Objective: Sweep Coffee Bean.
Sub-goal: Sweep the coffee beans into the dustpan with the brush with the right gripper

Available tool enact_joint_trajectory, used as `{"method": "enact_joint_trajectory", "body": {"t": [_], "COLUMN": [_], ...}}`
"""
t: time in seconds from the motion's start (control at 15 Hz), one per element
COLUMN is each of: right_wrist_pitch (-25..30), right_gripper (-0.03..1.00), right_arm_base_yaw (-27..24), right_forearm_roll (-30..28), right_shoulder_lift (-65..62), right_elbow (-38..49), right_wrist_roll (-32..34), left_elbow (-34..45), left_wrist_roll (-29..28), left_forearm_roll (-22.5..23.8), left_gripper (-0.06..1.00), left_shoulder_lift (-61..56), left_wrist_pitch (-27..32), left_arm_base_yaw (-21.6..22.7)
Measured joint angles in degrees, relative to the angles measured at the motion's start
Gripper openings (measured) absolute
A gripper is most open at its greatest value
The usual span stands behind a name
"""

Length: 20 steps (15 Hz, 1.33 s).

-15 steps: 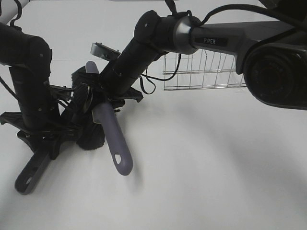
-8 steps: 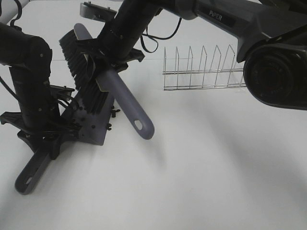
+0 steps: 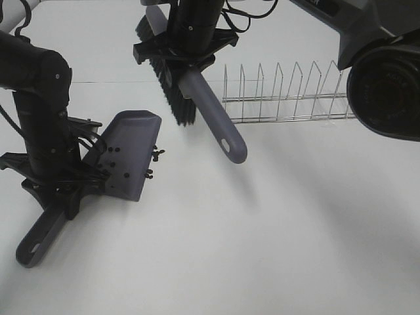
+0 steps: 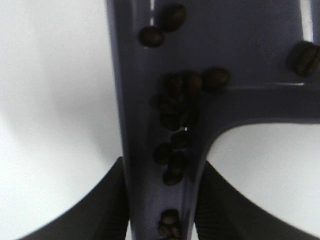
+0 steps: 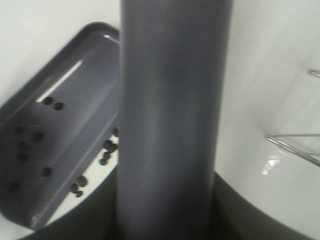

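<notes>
Lifted and swung away since earlier: long lilac-grey plastic brush [image 3: 216, 125] with stiff black bristles, hanging over the matte white table [image 3: 295, 236], its rounded handle being clamped by the right gripper [image 3: 189, 56]. Smooth grey plastic dustpan [image 3: 138, 131] is resting tilted, its handle being gripped by the left gripper [image 3: 62, 195]. Tiny dark oval coffee beans [image 3: 111, 164] are lying inside the pan, a few just beside its edge.

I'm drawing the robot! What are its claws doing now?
Left gripper: shut on the handle of the grey plastic dustpan.
Right gripper: shut on the grey-handled, black-bristled brush.
</notes>
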Motion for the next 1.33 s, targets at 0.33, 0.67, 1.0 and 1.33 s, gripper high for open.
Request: {"method": "enact_joint_trajectory", "body": {"t": [0.33,0.67,1.0,1.33], "right_wrist_pitch": [0.46,-0.74,-6.19,-2.52], "right_gripper": [0.34,0.34,0.34,0.34], "right_arm_base_yaw": [0.11,0.11,0.11,-0.11], "right_forearm_roll": [-1.55,18.79,36.55,43.72], "right_shoulder_lift": [2.52,7.79,11.40,12.49], "right_elbow": [9.28,9.11,9.11,-0.29], "right_wrist_roll": [1.83,-0.23,-6.47,-13.92], "left_elbow": [0.00,0.00,0.00,0.00], "left_wrist_roll": [-1.95,-1.38,-1.60,-1.49], "left_forearm_roll": [4.07,0.86,-1.09,-1.09], "left_gripper": [0.33,0.33,0.33,0.33], "left_shoulder_lift": [0.06,0.23,0.29,0.29], "left_wrist_pitch": [2.92,2.92,2.52,2.01], "left_arm_base_yaw": [0.00,0.00,0.00,0.00]}}
